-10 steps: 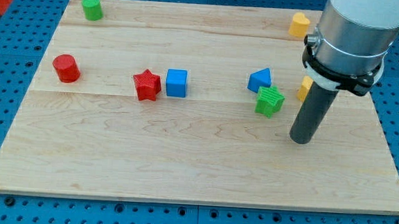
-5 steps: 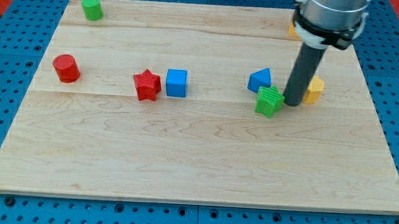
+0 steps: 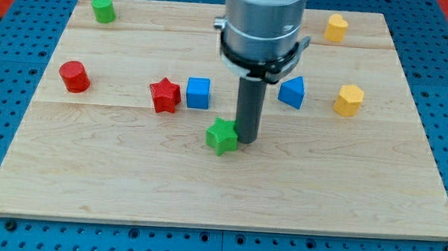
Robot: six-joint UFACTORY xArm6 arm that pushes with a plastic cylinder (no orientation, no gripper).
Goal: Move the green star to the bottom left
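On the wooden tabletop, the leftmost block seen is a red cylinder, near the view's left edge at mid height. A green cylinder is found above it, close to the top left corner. Further right, a red star and a blue cube are placed just beside each other. The green star is located near the middle of the board, slightly below and to the right of the blue cube, well apart from the bottom left corner. My tip is set against the green star's right side, touching it or nearly so. No pincer is carried by the arm, only the dark rod, so nothing is grasped. A blue triangular block is seen right of the rod. A yellow heart-like block sits near the top edge, and a yellow hexagonal block lies furthest right.
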